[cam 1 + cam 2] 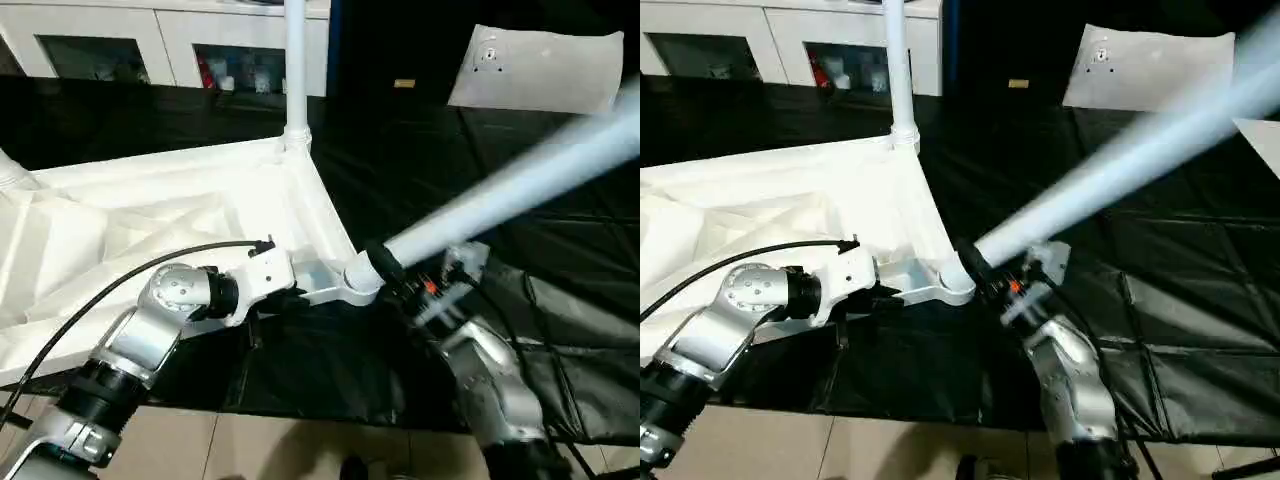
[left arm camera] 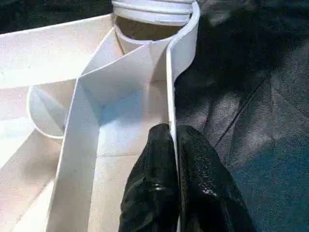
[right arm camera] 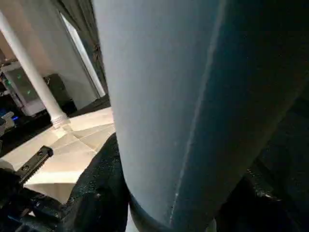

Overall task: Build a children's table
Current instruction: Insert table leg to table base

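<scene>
The upturned table top (image 1: pixel 150 225) lies across the left of the scene on a black floor covering (image 1: pixel 420 130), its ribbed underside facing up; one leg (image 1: pixel 295 60) already stands upright in the far corner socket (image 1: pixel 295 138), and another fitted base shows at the far left edge (image 1: pixel 8 172); behind them a white cabinet (image 1: pixel 150 40) holds small items behind glass doors, too small to name. At centre left, the left gripper (image 2: pixel 176 181) is pinched tight on the thin side wall of the top, one black finger on each face, just short of the near corner socket (image 2: pixel 152 19), steadying the piece. At centre, that near corner (image 1: pixel 352 282) is where the job turns: the loose leg (image 1: pixel 520 175) meets the socket with its foot end, its long axis slanting up and away to the right rather than standing vertical. To the right, the right gripper (image 1: pixel 400 275) clasps this leg close to the socket end, jaws about half spread around the round shaft; the right arm is plainly the one carrying the part, the left only bracing. By appearance the leg is at the socket mouth but not seated; the coming move would seem to need the shaft swung upright, in line with the socket's bore, before it is pressed home; whether its tip already sits inside cannot be told. A white panel (image 1: pixel 540 68) lies on the covering at far right.
</scene>
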`<state>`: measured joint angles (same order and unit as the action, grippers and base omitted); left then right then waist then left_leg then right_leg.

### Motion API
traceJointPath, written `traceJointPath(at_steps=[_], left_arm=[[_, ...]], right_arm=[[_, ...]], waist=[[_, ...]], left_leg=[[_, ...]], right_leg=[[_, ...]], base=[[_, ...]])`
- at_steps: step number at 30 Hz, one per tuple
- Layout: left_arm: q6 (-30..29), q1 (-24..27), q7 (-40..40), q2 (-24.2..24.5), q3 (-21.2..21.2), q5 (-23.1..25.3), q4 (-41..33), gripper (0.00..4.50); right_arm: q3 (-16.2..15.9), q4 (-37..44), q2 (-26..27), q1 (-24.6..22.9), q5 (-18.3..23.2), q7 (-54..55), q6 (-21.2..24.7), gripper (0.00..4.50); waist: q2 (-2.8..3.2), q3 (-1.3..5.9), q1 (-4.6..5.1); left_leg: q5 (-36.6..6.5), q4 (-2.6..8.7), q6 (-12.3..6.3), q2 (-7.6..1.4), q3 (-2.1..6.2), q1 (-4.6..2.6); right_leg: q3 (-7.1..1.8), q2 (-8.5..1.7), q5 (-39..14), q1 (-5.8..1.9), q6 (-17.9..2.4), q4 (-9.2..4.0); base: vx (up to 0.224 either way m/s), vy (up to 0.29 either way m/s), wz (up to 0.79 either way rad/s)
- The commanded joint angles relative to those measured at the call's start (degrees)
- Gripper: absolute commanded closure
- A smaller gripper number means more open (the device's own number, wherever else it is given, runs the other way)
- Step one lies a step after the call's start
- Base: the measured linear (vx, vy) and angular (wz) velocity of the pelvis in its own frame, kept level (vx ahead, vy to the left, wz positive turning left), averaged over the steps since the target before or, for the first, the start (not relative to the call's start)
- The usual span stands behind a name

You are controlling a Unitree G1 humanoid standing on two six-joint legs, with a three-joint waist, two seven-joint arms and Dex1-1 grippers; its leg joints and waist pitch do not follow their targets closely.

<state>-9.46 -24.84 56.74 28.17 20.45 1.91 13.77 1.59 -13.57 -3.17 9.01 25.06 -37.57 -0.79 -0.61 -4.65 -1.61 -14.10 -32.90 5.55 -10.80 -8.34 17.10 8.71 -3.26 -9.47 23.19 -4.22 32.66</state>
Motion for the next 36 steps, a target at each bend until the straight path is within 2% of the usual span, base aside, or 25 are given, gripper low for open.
traceJointPath(at_steps=[1, 3, 6, 8, 10, 11, 13, 16, 19, 20, 24, 28, 30, 33, 36], left_arm=[[-1.4, 0.6, -1.9, 2.0, -0.8, 2.7, 3.8, 4.5], [-0.5, 0.4, -1.5, 2.0, -0.6, 2.6, 4.1, 4.5], [0.4, 0.2, -0.7, 2.2, -0.2, 2.6, 4.3, 4.5], [1.0, 0.1, -0.4, 2.5, 0.1, 2.9, 4.6, 4.5], [2.0, -0.2, -0.1, 2.8, 0.6, 3.3, 5.0, 4.5], [3.6, -0.5, 0.6, 3.1, 1.1, 3.6, 5.6, 4.5], [4.8, -0.9, 1.3, 3.3, 1.6, 3.7, 6.2, 4.5], [6.6, -1.4, 2.8, 3.7, 2.2, 3.8, 6.9, 4.5], [9.0, -2.2, 5.1, 3.7, 2.8, 3.3, 7.9, 4.5], [11.0, -3.3, 7.7, 3.7, 3.5, 2.8, 9.0, 4.5], [14.8, -6.6, 11.7, 3.1, 5.2, 2.6, 12.3, 4.5], [17.2, -9.0, 13.7, 2.4, 6.0, 2.9, 15.4, 4.5], [18.9, -10.7, 13.9, 2.0, 6.6, 4.2, 18.3, 4.5], [21.3, -12.9, 14.0, 1.6, 7.1, 5.7, 22.7, 4.5], [23.0, -14.1, 14.0, 1.5, 7.4, 6.5, 25.5, 4.5]], right_arm=[[-0.1, -0.7, -2.4, -2.5, -2.6, -0.2, 1.4, 2.61], [-3.2, -0.1, -4.4, -2.8, -6.6, -1.6, -0.2, 2.61], [-5.4, -0.2, -5.4, -2.0, -8.8, -2.4, -1.1, 2.61], [-8.0, -0.6, -6.9, -0.6, -11.9, -3.4, -1.8, 2.61], [-9.8, -1.1, -8.4, 0.2, -13.8, -4.8, -2.4, 2.61], [-11.3, -1.5, -9.6, 1.0, -14.9, -6.6, -2.3, 2.61], [-12.5, -1.7, -10.7, 1.4, -15.2, -8.2, -2.1, 2.61], [-14.0, -2.0, -12.3, 1.8, -15.6, -11.0, -1.5, 2.61], [-15.3, -2.6, -13.5, 2.7, -15.3, -14.6, -0.4, 2.61], [-16.5, -3.5, -14.6, 3.7, -14.7, -18.3, 1.1, 2.61], [-18.8, -4.5, -15.9, 5.2, -12.9, -25.2, 3.6, 2.61], [-20.9, -4.6, -16.8, 5.5, -12.5, -29.3, 4.8, 2.61], [-22.1, -4.5, -17.0, 5.4, -12.7, -31.1, 5.4, 2.61], [-23.3, -4.7, -16.7, 5.2, -13.5, -32.5, 5.2, 2.61], [-24.1, -4.5, -16.2, 4.9, -14.0, -32.7, 5.0, 2.61]], waist=[[0.3, 3.17, -0.3], [0.3, 3.4, -0.49], [0.35, 3.53, -0.46], [0.13, 3.53, -0.5], [0.28, 3.51, -0.53], [-0.01, 3.54, -0.51], [0.06, 3.57, -0.49], [-0.02, 3.7, -0.51], [-0.19, 3.74, -0.58], [-0.47, 3.6, -0.55], [-0.31, 3.57, -0.87], [-0.39, 3.6, -1.29], [-0.34, 3.65, -1.57], [-0.27, 3.56, -1.88], [-0.32, 3.52, -1.94]], left_leg=[[-2.7, 3.44, -6.01, -1.71, 0.01, 1.84], [-1.2, 3.34, -5.99, -1.81, 0.1, 1.92], [-0.3, 3.23, -6.54, -1.82, 0.09, 2.03], [-0.9, 3.24, -6.52, -1.64, 0.03, 2.08], [-1.1, 3.17, -6.46, -1.45, -0.04, 2.02], [-1.1, 3.16, -6.62, -1.44, -0.03, 2.02], [-1.5, 3.17, -7.06, -1.52, 0.0, 2.03], [-1.8, 3.25, -7.09, -1.89, 0.08, 1.88], [-2.4, 3.28, -7.01, -1.89, 0.08, 1.78], [-2.8, 3.3, -7.24, -1.78, 0.05, 1.84], [-3.5, 3.33, -7.49, -2.05, 0.06, 1.49], [-2.4, 3.35, -7.06, -2.11, 0.11, 1.71], [-2.6, 3.38, -6.96, -2.16, 0.11, 1.6], [-3.5, 3.49, -6.31, -2.23, 0.02, 1.35], [-4.7, 3.59, -5.65, -2.15, 0.06, 1.43]], right_leg=[[-4.56, -5.29, -23.5, -4.02, -2.0, -5.18], [-4.47, -5.15, -20.8, -4.1, -2.1, -4.73], [-4.51, -5.16, -17.8, -4.19, -3.2, -4.32], [-4.46, -5.19, -18.9, -4.34, -3.0, -4.43], [-4.41, -5.08, -20.7, -4.33, -2.2, -4.69], [-4.38, -5.03, -20.9, -4.29, -1.9, -4.75], [-4.39, -4.99, -21.1, -4.27, -1.4, -4.78], [-4.41, -5.07, -19.8, -4.15, -2.0, -4.55], [-4.41, -5.08, -20.0, -4.17, -2.2, -4.62], [-4.39, -5.03, -20.6, -4.16, -2.1, -4.73], [-4.43, -5.22, -21.2, -4.01, -2.4, -4.84], [-4.46, -5.26, -19.0, -4.17, -3.1, -4.43], [-4.42, -5.28, -19.0, -4.22, -3.0, -4.42], [-4.36, -5.24, -19.8, -4.01, -2.8, -4.71], [-4.28, -5.27, -20.8, -4.15, -2.1, -4.9]], base=[[0.0, 0.0, 0.0], [0.0, 0.0, 0.0], [0.0, 0.0, 0.0], [0.0, 0.0, 0.0], [0.0, 0.0, 0.0], [0.0, 0.0, 0.0], [0.0, 0.0, 0.0], [0.0, 0.0, 0.0], [0.0, 0.0, 0.0], [0.0, 0.0, 0.0], [0.0, 0.0, 0.0], [0.0, 0.0, 0.0], [0.0, 0.0, 0.0], [0.0, 0.0, 0.0], [0.0, 0.0, 0.0]])
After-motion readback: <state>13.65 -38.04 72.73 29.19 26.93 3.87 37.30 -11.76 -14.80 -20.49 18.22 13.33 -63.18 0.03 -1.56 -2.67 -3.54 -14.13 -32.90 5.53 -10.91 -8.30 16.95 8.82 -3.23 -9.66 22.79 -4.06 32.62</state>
